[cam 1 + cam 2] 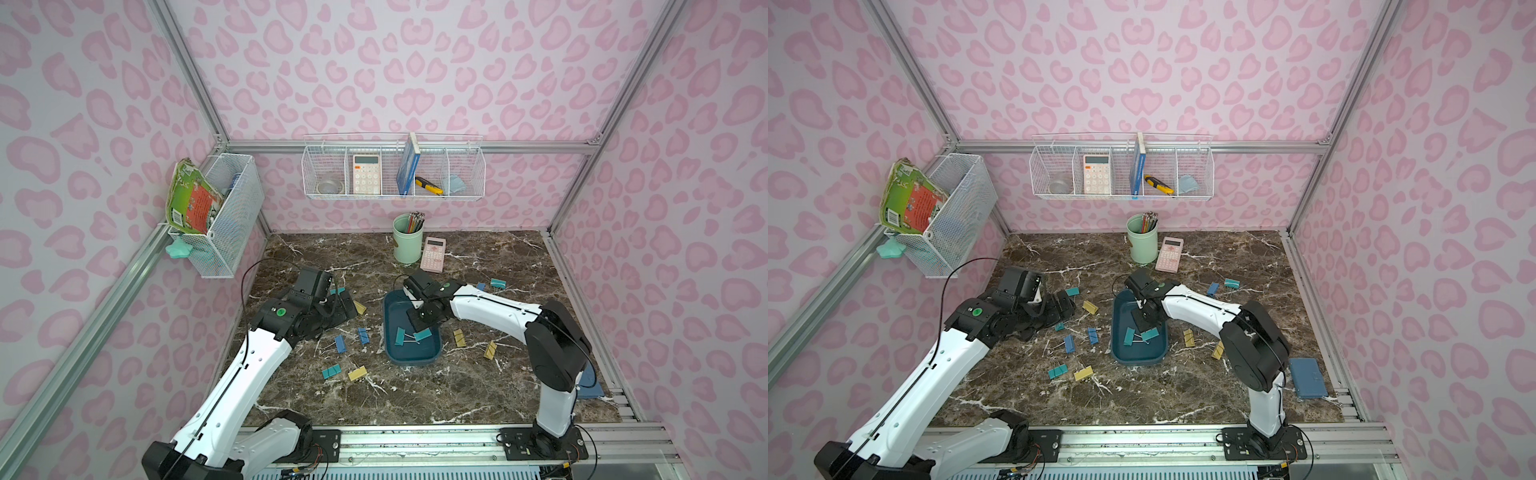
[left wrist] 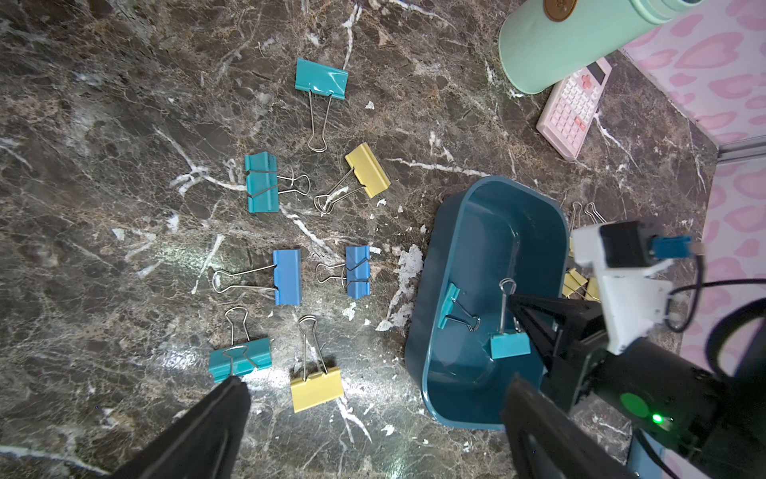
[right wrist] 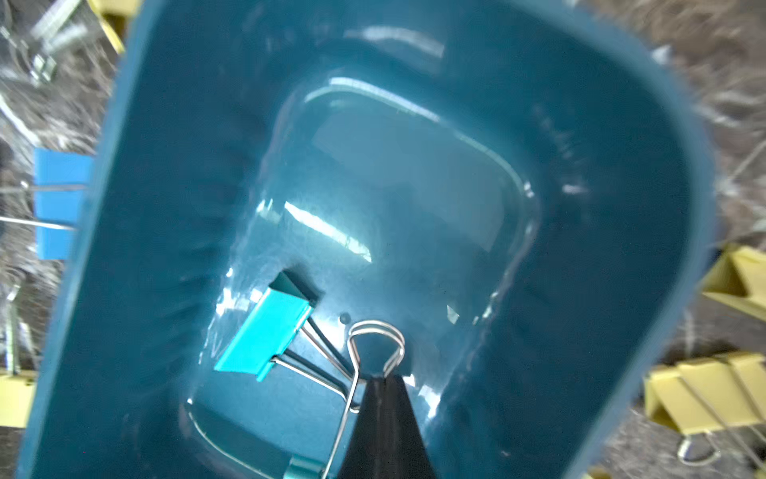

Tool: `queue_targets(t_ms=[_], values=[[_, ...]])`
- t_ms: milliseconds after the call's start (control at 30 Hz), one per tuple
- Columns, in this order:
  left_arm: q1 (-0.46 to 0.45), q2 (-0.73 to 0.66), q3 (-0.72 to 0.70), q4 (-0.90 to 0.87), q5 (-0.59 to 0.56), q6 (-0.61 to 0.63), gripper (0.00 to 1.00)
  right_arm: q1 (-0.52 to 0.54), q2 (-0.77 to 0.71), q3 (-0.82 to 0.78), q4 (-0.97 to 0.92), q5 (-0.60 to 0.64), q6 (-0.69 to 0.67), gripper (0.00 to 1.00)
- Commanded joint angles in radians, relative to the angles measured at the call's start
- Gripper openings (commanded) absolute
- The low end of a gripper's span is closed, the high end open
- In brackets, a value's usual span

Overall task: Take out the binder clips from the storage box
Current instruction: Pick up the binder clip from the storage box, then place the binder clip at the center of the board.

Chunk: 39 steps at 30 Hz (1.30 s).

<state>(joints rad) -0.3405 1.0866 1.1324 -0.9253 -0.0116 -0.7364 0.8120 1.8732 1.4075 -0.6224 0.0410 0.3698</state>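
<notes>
Grab step here: right gripper (image 3: 383,381) is down inside the storage box (image 3: 157,207), fingers pressed together on the wire handle of one teal clip (image 2: 510,346). That clip's long axis runs along the box's length, loop pointing at the box's empty end. Next move, I'd say, is a straight lift clear of the second teal clip (image 3: 265,336) just beside it. Meanwhile the left gripper (image 2: 375,385) hangs spread wide outside the box

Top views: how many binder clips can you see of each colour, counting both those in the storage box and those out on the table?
Teal binder clips: 6, two of them in the storage box
Yellow binder clips: 4
Blue binder clips: 3
Total: 13 visible
</notes>
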Motion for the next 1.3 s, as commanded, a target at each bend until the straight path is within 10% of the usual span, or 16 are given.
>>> queue_targets(t_ms=[0,367,933,1267], values=[[0.0,-0.003,0.002,-0.001,0.005,-0.001,0.99,-0.021,-0.032,0.015,-0.006,0.008,0.016,0.0],[-0.013,0.014,0.006,0.071,0.092,0.002,0.99,-0.171,-0.202,-0.056,-0.024,0.104,0.058,0.0],[-0.201,0.161,0.071,0.069,0.069,-0.015,0.99,-0.788,-0.318,-0.381,0.222,0.077,0.096,0.0],[-0.224,0.169,0.086,0.036,0.014,-0.024,0.99,-0.866,-0.339,-0.457,0.23,0.01,0.098,0.0]])
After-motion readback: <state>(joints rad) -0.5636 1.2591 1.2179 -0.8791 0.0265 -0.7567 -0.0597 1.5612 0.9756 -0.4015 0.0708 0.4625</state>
